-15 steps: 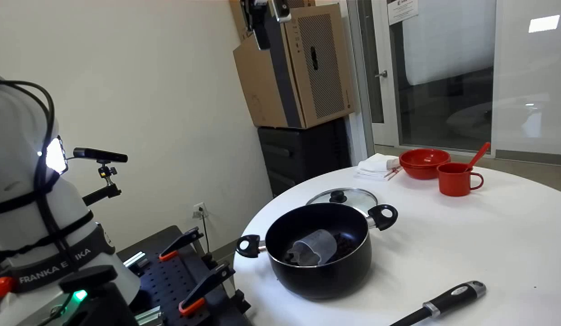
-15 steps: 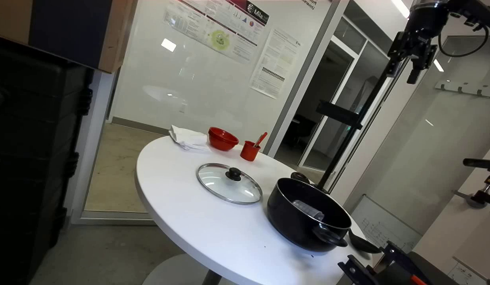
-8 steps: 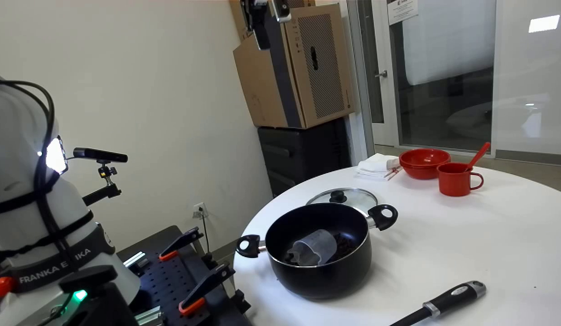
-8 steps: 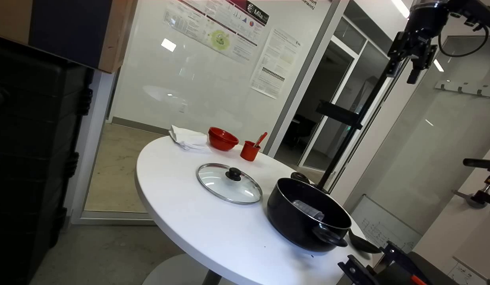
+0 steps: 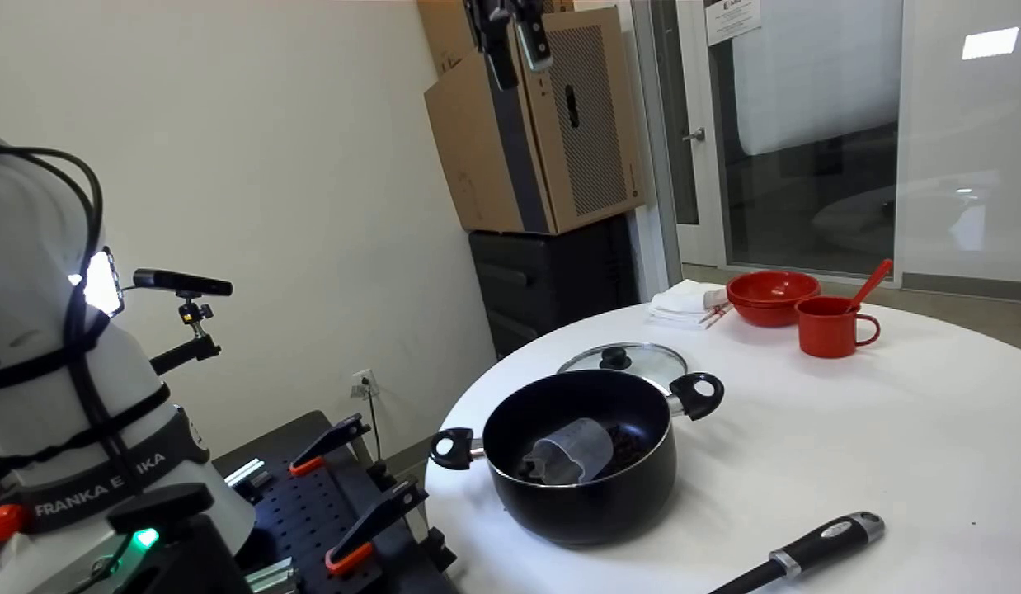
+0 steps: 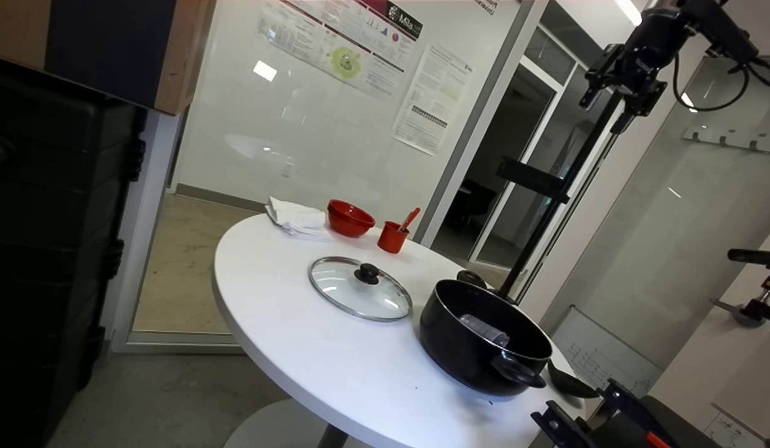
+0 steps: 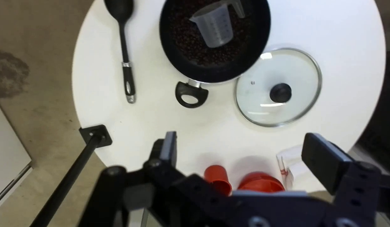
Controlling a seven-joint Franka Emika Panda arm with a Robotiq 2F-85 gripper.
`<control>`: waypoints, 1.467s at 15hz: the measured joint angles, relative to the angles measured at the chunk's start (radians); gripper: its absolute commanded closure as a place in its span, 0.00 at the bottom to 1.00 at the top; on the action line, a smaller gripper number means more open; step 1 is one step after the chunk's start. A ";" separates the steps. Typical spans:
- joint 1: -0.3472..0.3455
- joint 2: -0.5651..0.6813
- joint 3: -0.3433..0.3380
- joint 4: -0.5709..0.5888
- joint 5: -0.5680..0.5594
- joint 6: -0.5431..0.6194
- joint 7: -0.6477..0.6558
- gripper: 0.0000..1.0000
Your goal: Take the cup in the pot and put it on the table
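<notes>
So, got the cup [image 7: 215,28] tipped on its side in the pot [image 5: 597,511], lying on dark bean-like bits [image 7: 198,52]. On the white table [image 7: 214,132], got a glass lid [image 7: 278,91] right beside the pot, a black spoon [image 7: 126,64] on the other side, then a red mug [image 5: 825,327] and stacked red bowls [image 5: 772,299] farther off. Way up above, can see the gripper [image 6: 605,116] spread wide.

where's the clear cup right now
Top middle of the wrist view: the clear cup lies on its side inside the pot, up and left of the lid.
</notes>
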 measured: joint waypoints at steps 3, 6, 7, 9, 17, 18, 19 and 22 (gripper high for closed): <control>0.004 0.035 -0.010 -0.046 0.071 0.129 0.021 0.00; 0.005 0.044 -0.010 -0.048 0.076 0.140 0.029 0.00; 0.003 0.045 -0.010 -0.048 0.073 0.140 0.033 0.00; -0.004 0.055 -0.007 -0.048 0.048 0.140 0.059 0.00; -0.015 0.210 0.015 -0.151 -0.037 0.221 0.246 0.00; -0.015 0.231 0.018 -0.166 -0.037 0.233 0.268 0.00; -0.013 0.249 0.020 -0.184 -0.038 0.247 0.284 0.00; -0.009 0.288 0.027 -0.257 -0.076 0.338 0.322 0.00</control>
